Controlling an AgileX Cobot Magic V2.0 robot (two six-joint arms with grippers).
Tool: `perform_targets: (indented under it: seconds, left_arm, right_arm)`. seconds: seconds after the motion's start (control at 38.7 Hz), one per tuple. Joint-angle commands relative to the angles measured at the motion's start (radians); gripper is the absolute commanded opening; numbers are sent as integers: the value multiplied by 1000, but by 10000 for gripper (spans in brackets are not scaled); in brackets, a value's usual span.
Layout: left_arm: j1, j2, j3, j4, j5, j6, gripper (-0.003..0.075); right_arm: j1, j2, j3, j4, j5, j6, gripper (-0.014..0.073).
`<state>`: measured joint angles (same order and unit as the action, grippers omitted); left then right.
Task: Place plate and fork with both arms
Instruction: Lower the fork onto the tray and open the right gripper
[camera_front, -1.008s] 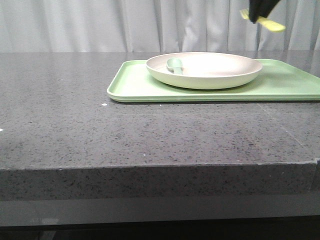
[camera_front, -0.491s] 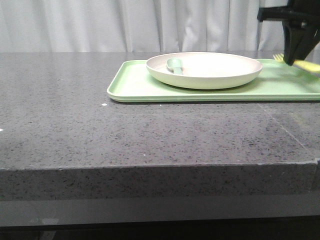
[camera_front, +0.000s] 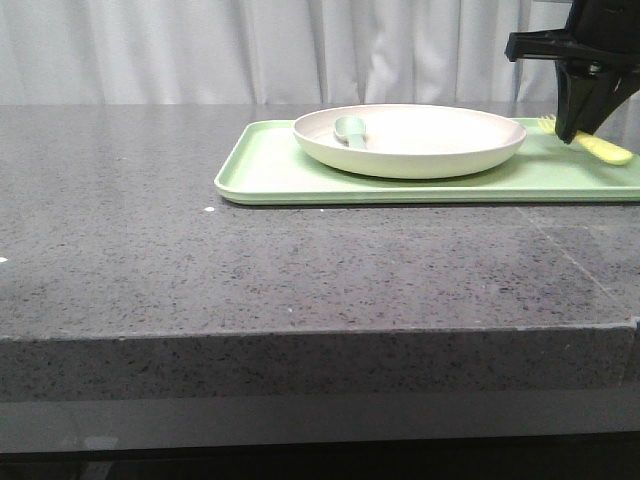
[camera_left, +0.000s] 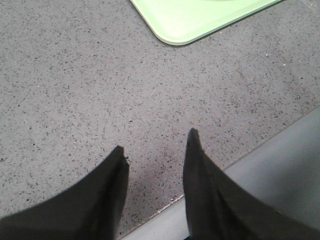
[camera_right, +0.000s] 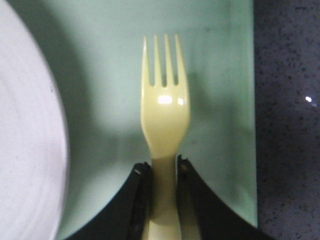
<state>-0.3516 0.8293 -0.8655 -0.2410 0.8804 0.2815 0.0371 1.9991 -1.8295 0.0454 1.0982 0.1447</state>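
Presently the right pincer (camera_right: 164, 172) pinches the fork (camera_right: 164, 125) by its neck, low over the tray (camera_front: 270, 175), tines pointing away from the pincer, between the plate (camera_front: 410, 140) and the tray's right rim. A spoon (camera_front: 350, 130) lies in the plate. Bare desk (camera_front: 300, 270) stretches before the tray. The left pincer (camera_left: 156, 152) stands spread and empty over the desk's near edge.

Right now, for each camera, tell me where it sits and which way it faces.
Front view: low at the table's edge, facing forward at the tray, plate, spoon; right tool shows.
Left wrist: looks down at the table; open left tool shows.
Right wrist: looks down; tool shut on the fork.
All three share the tray.
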Motion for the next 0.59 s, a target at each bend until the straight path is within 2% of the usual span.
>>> perform_targets:
  seconds: [0.0,0.21,0.44,0.57]
  left_arm:
    - [3,-4,-24,-24,-63,0,262]
    - [3,-4,-24,-24,-63,0,262]
    - [3,-4,-24,-24,-63,0,262]
    - [3,-4,-24,-24,-63,0,262]
  right_arm:
    - [-6,-46,-22,1,-21,-12,111]
    - [-6,-15,-22,1,5,-12,124]
    - [-6,-14,-22,1,5,-12,339]
    - [-6,-30,-30,1,6,-12,386]
